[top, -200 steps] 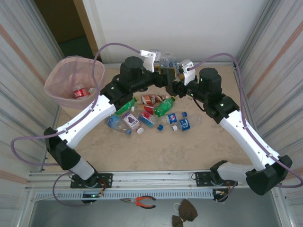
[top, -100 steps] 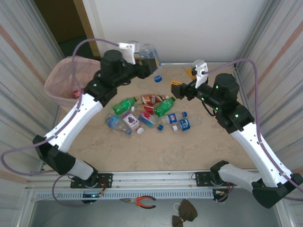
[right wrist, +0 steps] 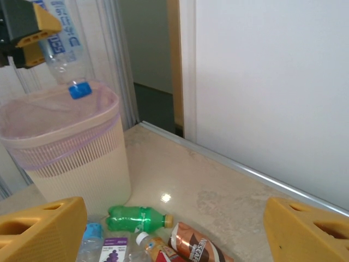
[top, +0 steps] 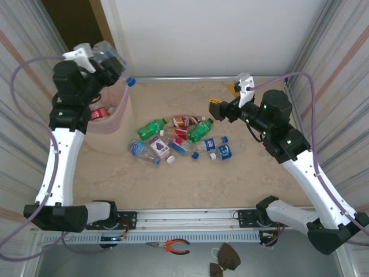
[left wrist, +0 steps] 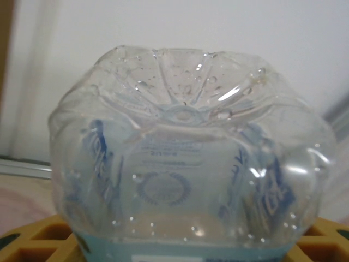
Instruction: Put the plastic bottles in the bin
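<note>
A clear bottle [top: 110,56] with a blue label and blue cap hangs cap-down over the back rim of the bin [top: 109,130], and my left gripper [top: 104,62] is shut on it. In the left wrist view its base [left wrist: 182,158] sits between the yellow fingers [left wrist: 38,240]. The beige bin [right wrist: 71,158] has a pink bag, and a red-labelled bottle [top: 99,113] lies inside. Several plastic bottles lie mid-table, among them a green one [top: 151,127] and a blue-labelled one [top: 223,152]. My right gripper [top: 226,99] hovers open behind the pile, empty [right wrist: 174,234].
Corrugated metal walls stand close on both sides, and a white wall closes the back. A dark doorway [right wrist: 150,49] opens behind the bin. Pliers [top: 173,246] lie on the ledge below the arm bases.
My left arm has swung from the back middle of the table to the left and up, carrying the clear bottle over the bin. My right gripper let go, opened and drew back right.
</note>
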Motion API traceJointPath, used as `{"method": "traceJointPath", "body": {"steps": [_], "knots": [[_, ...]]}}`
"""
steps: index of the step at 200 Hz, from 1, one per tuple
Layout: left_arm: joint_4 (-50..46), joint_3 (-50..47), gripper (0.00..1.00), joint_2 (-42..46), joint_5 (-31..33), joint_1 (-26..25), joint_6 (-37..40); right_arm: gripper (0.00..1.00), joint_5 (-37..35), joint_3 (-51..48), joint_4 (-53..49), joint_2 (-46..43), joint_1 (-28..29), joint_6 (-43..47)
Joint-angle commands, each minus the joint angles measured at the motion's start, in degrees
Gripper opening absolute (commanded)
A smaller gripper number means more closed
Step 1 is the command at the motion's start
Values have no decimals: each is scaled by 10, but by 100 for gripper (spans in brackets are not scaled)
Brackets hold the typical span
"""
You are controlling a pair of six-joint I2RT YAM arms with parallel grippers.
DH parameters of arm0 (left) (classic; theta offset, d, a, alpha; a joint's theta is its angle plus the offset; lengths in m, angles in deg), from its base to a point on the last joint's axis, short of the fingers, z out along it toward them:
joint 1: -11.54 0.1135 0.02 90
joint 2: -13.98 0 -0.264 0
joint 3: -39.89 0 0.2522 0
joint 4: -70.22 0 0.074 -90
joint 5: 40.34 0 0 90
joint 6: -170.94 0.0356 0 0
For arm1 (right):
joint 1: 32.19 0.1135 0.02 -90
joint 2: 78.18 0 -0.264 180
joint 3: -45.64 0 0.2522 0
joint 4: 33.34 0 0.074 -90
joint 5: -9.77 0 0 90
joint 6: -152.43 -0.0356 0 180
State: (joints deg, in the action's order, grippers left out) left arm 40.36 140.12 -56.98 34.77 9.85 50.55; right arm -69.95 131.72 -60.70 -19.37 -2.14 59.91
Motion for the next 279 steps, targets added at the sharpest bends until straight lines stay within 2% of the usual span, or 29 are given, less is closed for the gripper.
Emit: {"method": "traceJointPath", "body": {"steps": [1,17,45,75,102,141,211,279], "knots": [[-14,-22,60,19,-40,59,-41,83,-7,10,-5,3,5,-9],[-33,-29,61,11,-54,100,-57,83,-6,11,-5,5,5,-10],[-112,-15,57,-28,-27,137,-107,83,-4,13,-5,12,5,-12],[-180,0,58,-79,23,142,-175,83,-3,17,-7,18,5,-16],[-234,22,59,-131,31,142,-219,83,-7,18,-10,20,5,-16],[-239,15,61,-181,34,142,-279,83,-14,18,-17,16,5,-15],[-255,53,67,-294,19,143,-323,83,-33,13,-34,2,5,-9],[-242,46,70,-370,23,142,-370,83,-44,6,-35,-13,5,-9]]}}
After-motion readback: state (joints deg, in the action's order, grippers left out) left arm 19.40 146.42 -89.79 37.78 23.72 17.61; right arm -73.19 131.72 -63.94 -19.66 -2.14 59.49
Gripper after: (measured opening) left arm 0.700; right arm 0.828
